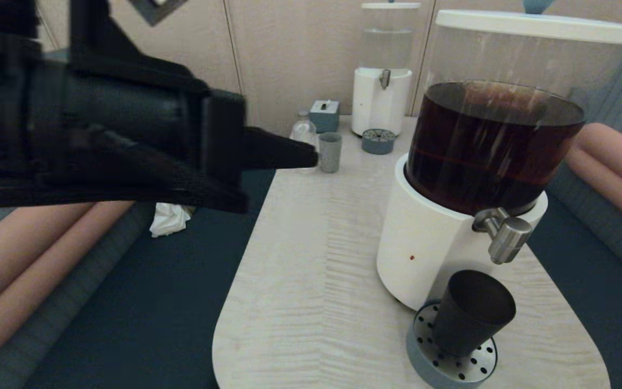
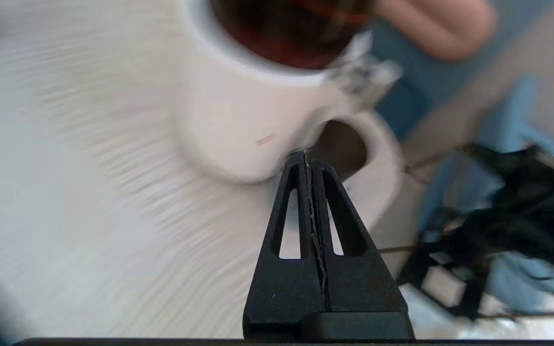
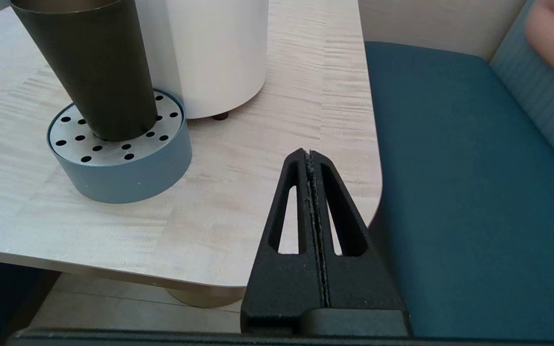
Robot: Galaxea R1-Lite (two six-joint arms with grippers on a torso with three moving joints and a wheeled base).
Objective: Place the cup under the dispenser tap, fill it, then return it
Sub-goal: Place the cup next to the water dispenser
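Note:
The black tapered cup stands upright on the round perforated drip tray, right below the brushed-steel dispenser tap of the large white-based dispenser holding dark brown liquid. My left gripper is raised high over the table's left side, shut with nothing in it, pointing toward the dispenser. My right gripper is shut and empty, low by the table's near right corner, to the right of the cup; it is not in the head view.
At the table's far end stand a small grey-blue cup, a clear bottle, a small blue box and a clear-liquid dispenser with its own drip tray. Blue benches flank the table; a white tissue lies on the left one.

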